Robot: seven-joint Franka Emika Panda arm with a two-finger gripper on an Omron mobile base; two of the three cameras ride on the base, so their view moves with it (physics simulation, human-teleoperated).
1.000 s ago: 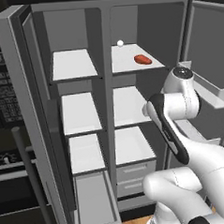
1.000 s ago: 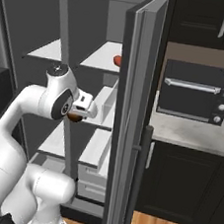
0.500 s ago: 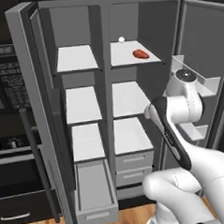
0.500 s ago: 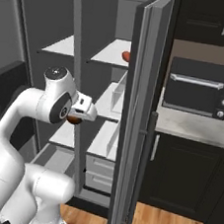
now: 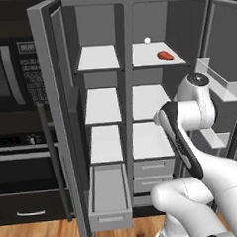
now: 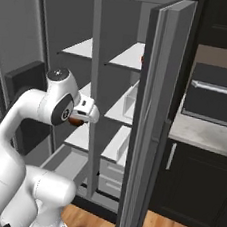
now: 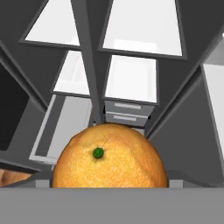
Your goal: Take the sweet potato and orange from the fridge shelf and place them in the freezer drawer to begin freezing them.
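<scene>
My claw is clamped wide on the orange, which bulges up right in front of the hand camera. Below and beyond it I see the freezer drawer pulled open. Farthest off, the sweet potato lies on the top fridge shelf.

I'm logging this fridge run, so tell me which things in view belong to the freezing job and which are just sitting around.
Part of the job:
- orange, held in the claw
- sweet potato, on the top right shelf
- freezer drawer, pulled open at lower left

Just there:
- small white ball, at the back of the same shelf
- two light-grey drawers
- toaster oven
</scene>
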